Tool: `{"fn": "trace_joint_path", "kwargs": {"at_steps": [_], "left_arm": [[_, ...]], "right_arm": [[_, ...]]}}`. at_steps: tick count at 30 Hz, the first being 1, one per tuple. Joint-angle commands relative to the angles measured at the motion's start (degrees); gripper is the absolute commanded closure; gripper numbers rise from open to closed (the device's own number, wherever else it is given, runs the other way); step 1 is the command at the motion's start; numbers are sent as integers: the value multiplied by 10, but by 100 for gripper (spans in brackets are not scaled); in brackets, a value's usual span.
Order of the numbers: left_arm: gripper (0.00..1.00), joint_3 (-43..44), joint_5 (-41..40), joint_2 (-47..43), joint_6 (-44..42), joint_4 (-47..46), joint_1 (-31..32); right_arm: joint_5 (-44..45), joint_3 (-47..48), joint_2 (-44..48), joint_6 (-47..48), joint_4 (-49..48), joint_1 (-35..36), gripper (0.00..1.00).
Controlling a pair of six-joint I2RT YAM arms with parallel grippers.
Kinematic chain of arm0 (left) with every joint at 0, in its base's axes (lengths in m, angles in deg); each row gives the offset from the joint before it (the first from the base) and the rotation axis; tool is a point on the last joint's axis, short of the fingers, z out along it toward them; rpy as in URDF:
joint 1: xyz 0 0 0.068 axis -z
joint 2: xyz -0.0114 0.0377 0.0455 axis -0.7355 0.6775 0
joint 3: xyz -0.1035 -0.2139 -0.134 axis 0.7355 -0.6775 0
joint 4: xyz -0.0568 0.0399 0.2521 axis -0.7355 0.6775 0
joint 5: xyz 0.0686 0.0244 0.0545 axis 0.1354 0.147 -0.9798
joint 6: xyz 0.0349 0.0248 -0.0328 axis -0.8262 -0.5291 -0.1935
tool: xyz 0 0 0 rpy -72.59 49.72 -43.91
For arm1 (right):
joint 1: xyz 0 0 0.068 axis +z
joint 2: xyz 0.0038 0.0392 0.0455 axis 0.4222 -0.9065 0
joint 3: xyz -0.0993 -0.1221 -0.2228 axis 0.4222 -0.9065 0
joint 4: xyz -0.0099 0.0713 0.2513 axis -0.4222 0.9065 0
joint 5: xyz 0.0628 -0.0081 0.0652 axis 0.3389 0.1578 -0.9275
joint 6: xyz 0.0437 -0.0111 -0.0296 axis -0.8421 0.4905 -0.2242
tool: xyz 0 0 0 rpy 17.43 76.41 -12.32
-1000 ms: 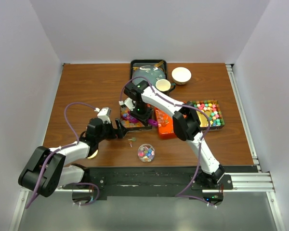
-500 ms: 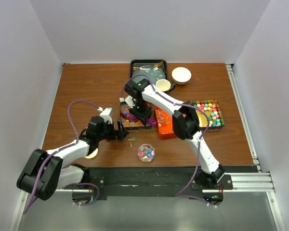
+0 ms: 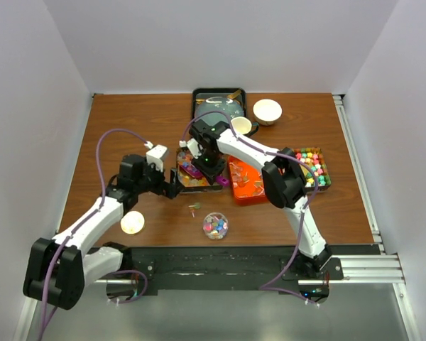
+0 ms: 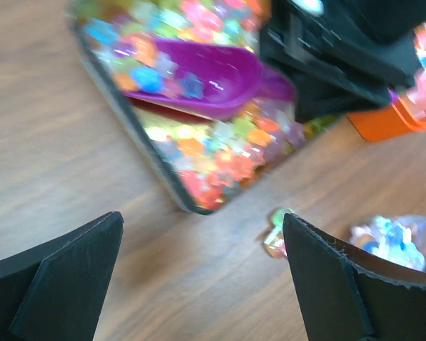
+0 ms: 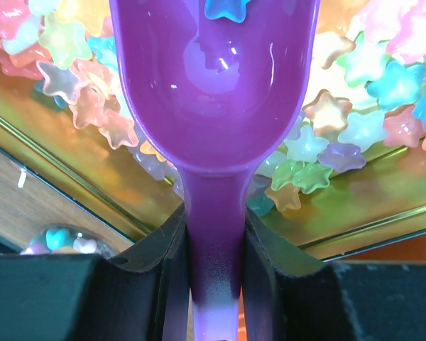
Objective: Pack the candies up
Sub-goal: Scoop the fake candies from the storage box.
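The scoop point(image 5: 213, 85) handle is pinched tight between the right gripper's point(image 5: 213, 241) fingers; few candies point(image 5: 326, 142) are seen in its bowl, most lying in the tray point(image 4: 155, 155) beneath; the jar point(image 3: 215, 226) is judged barely filled; the left gripper point(image 4: 202, 241) is spread wide, holding nothing, the tray corner just ahead.

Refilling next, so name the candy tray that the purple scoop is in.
The gold tray of star candies, left of the orange tray, holds the purple scoop; the far-right tray doesn't.

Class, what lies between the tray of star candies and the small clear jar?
Two stray candies, between the tray and the jar; the left wrist view shows them clearest.
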Motion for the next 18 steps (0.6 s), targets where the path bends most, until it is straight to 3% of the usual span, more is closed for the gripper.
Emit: {"fn": "trace_joint_path", "kwargs": {"at_steps": [1, 9, 18], "left_arm": [[0, 40, 39, -9, -34, 46, -58], [0, 68, 72, -13, -38, 33, -138], [0, 90, 71, -23, -70, 48, -183]], "right_arm": [[15, -53, 35, 6, -114, -3, 100], [40, -220, 127, 12, -306, -3, 100], [30, -337, 191, -16, -408, -2, 100]]}}
